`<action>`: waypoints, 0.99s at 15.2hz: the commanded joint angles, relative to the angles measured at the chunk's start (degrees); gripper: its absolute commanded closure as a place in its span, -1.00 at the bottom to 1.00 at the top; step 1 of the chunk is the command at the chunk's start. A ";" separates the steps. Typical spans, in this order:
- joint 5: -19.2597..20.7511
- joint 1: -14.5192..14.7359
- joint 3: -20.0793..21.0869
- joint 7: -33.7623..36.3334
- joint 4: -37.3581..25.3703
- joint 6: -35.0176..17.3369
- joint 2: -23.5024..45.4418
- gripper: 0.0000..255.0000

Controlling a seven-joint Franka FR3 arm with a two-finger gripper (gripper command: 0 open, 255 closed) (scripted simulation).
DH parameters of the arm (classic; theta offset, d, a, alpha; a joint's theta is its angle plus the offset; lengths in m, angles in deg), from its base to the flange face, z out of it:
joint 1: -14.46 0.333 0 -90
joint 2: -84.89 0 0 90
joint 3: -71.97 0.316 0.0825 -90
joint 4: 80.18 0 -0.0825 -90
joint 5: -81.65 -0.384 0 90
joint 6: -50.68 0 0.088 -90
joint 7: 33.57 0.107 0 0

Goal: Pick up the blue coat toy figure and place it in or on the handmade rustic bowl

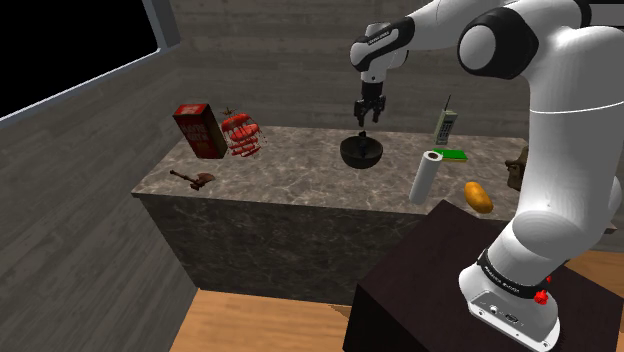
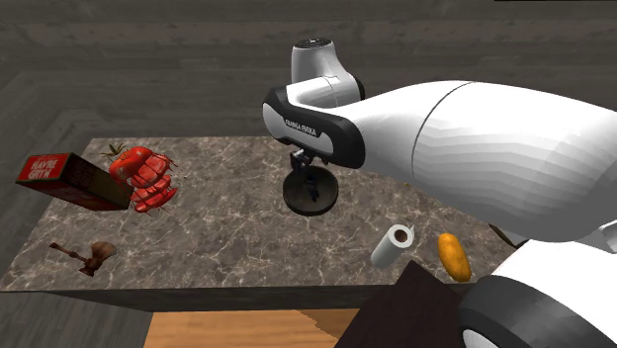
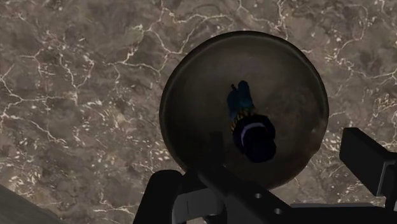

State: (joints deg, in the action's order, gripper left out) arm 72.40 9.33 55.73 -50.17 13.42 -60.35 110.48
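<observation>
End effector (image 1: 366, 118), open and empty, hung above the dark bowl (image 1: 361, 153) on the table (image 1: 290, 185), in which the blue-coated figure (image 3: 249, 124) lay; any downward drift on retreat could strike the rim and spill the figure.

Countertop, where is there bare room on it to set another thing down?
The countertop's widest bare stretch lies between the red ribbed toy and the dark bowl, running forward to the front edge between the small hatchet and the paper roll. The shoulder view's right end is crowded: paper roll, orange oblong thing, handset.
</observation>
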 commanded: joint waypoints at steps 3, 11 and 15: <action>0.00 0.00 0.00 0.00 0.00 0.00 0.00 -1.00; 0.58 -0.33 -0.34 0.46 -5.85 6.83 -1.05 -1.00; 0.58 -0.33 -0.34 0.46 -5.85 6.83 -1.04 -1.00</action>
State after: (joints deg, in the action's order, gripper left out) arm 72.98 9.00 55.39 -49.71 7.58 -53.53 109.43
